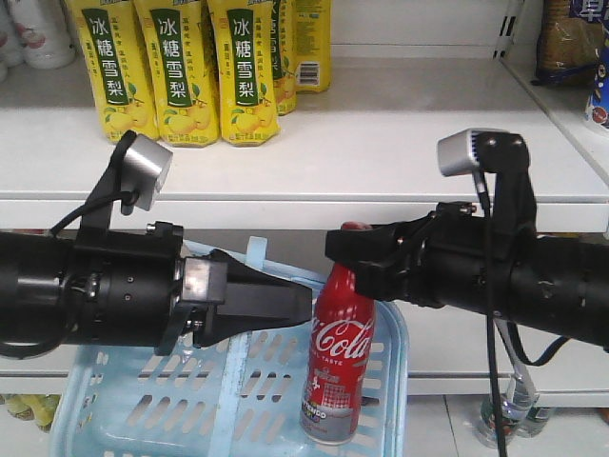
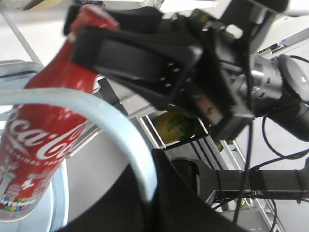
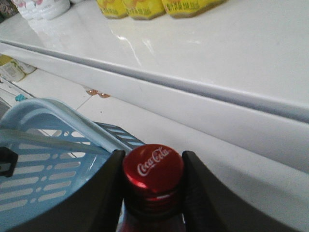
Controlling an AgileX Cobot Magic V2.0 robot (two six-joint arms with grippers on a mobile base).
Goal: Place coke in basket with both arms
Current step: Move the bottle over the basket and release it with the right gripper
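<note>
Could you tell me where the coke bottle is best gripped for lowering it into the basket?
At the narrow neck just under the cap, from the side, jaws level. The coke stands upright, so its slim neck fits the right gripper, which already grips it there above the basket.

Basket (image 1: 124, 400) interior open left of the coke (image 1: 338, 371), which stands at its right side. Raised basket handle (image 1: 249, 314) crosses mid-opening, just beside the left claw (image 1: 300, 303) tip. Right claw (image 1: 352, 252) pinches the coke's neck. Shelf (image 1: 333, 195) edge lies close above both arms; yellow cartons (image 1: 176, 67) stand well back.
</note>
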